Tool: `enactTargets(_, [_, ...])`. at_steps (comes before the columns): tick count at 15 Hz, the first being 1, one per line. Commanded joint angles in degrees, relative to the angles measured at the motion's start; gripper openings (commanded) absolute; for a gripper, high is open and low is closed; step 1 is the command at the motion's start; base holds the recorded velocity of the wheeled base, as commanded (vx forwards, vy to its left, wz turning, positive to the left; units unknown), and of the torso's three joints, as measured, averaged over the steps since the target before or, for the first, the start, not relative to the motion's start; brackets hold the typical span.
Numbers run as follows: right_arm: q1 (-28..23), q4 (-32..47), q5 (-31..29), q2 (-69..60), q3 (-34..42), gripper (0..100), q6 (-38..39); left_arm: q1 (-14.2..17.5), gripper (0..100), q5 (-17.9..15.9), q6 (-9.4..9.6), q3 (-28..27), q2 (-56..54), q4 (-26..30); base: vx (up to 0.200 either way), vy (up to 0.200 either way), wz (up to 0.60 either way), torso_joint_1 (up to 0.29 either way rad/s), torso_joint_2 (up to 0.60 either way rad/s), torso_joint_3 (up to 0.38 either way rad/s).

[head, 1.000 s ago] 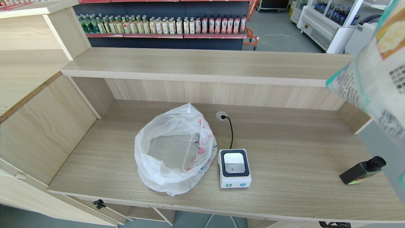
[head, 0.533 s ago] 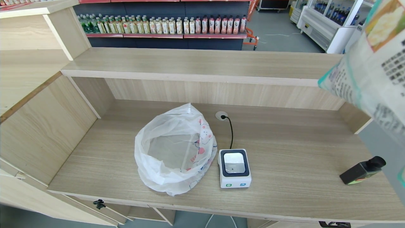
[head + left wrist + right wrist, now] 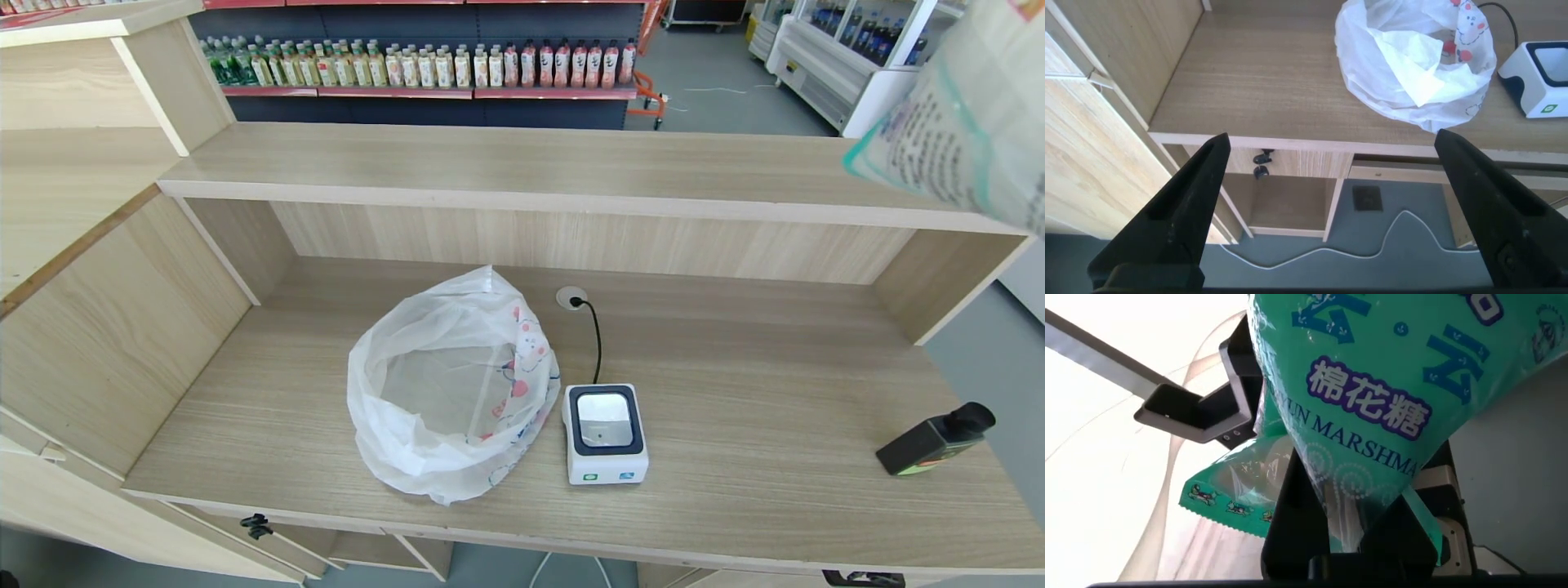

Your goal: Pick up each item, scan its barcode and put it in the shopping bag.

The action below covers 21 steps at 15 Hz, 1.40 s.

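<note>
Right gripper: closed tight on the marshmallow packet, with the green plastic pinched between the two dark fingers. In the head view, packet high in the air at the far right, above the right end of the counter's upper ledge and well apart from everything on the worktop. Printed side with small text turned to the camera.

Left gripper: wide open and holding nothing, the fingers far from each other. Hangs well above worktop height in front of the counter, before its front edge and above the floor.

On the worktop, near the middle: white shopping bag, thin and half transparent, mouth open upward, with pink and red prints on its side. Just beside it, on the robot's right: scanner, white with a dark frame around the window. Touching the bag or only very close to it, cannot tell which. Black cable from the back of the scanner to a round hole in the worktop.

Near the right end of the worktop, well apart from the scanner: dark bottle, standing upright, cap on top.
</note>
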Motion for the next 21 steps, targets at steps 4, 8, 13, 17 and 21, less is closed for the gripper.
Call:
enactTargets(4, [0.13, -0.03, 2.34, -0.33, 0.92, 0, 0.89, 0.06, 100, -0.02, -0.01, 0.00, 0.01, -0.01, 0.000, 0.000, 0.00, 0.000, 0.00, 0.000])
enactTargets(8, [0.13, -1.08, 2.34, -2.00, 5.06, 0, -1.31, 0.06, 100, -0.02, -0.01, 0.00, 0.01, -0.01, 0.000, 0.000, 0.00, 0.000, 0.00, 0.000])
enactTargets(13, [0.04, -19.80, -19.81, -4.11, 24.92, 0, -22.84, -0.02, 100, -0.02, -0.01, 0.00, 0.01, -0.01, 0.000, 0.000, 0.00, 0.000, 0.00, 0.000])
enactTargets(17, [-4.26, -34.92, -35.63, -3.32, 34.67, 0, -42.79, -0.02, 100, -0.02, -0.01, 0.00, 0.01, -0.01, 0.000, 0.000, 0.00, 0.000, 0.00, 0.000])
enactTargets(21, [-4.70, -39.05, -35.89, 1.43, 34.85, 0, -63.36, -0.02, 100, -0.02, -0.01, 0.00, 0.01, -0.01, 0.000, 0.000, 0.00, 0.000, 0.00, 0.000])
